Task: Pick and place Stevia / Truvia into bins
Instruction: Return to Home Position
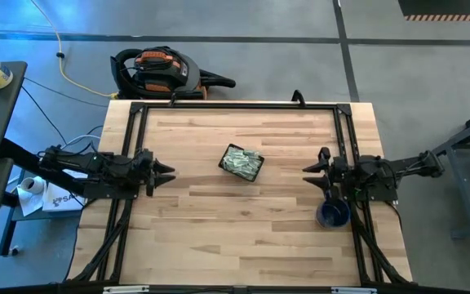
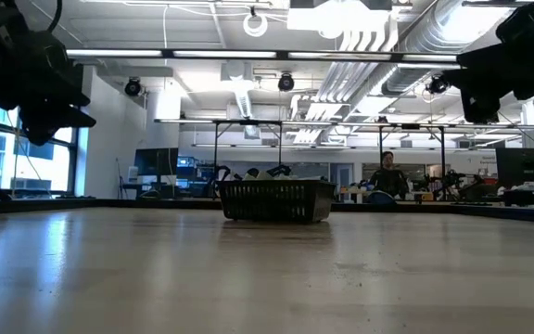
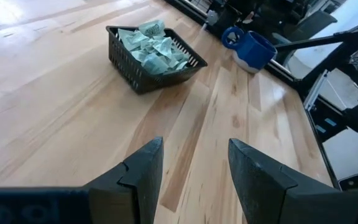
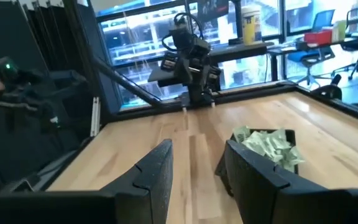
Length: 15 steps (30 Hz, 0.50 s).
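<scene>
- Step in hand, as I judge it: homing the arms. You have no sachet in either gripper, and I see none loose on the table (image 1: 219, 229).
- Left gripper (image 3: 194, 144): fingers parted by a moderate gap, nothing between them, touching nothing. It sits over the table's left edge, raised clear of the wood, pointing toward the middle.
- Right gripper (image 4: 199, 146): the same, spread and empty, raised at the right edge, facing the left one across the table.
- Basket (image 3: 132, 68): mid-table between the two grippers, well apart from both, upright.
- Stevia sachets (image 3: 153, 46): heaped inside the basket, some standing above the rim.
- Blue mug (image 1: 333, 214): beyond the basket, just beside the right arm.
- Next move calls for no grasp; just bring both arms to rest clear of basket and mug.
</scene>
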### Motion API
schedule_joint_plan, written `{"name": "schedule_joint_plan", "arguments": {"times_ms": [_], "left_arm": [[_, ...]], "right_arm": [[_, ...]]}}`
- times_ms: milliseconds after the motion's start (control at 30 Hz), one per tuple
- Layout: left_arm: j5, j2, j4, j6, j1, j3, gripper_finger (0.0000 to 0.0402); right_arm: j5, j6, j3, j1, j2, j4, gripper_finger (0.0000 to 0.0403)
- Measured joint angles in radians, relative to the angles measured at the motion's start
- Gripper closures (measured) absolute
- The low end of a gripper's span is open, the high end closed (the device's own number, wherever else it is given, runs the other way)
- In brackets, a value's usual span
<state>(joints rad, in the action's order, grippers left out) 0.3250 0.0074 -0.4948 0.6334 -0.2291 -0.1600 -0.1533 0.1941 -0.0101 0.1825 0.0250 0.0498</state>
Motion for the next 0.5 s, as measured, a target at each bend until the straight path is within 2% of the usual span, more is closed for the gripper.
{"name": "schedule_joint_plan", "arguments": {"times_ms": [400, 500], "left_arm": [[-0.001, -0.001, -0.001, 0.0, 0.002, 0.0, 0.0186], [-0.012, -0.001, 0.009, 0.0, 0.04, 0.001, 0.0186]], "right_arm": [[0.004, 0.007, 0.0, 0.0, 0.0, -0.004, 0.0265], [0.004, 0.007, 0.0, 0.0, 0.001, -0.005, 0.0265]]}}
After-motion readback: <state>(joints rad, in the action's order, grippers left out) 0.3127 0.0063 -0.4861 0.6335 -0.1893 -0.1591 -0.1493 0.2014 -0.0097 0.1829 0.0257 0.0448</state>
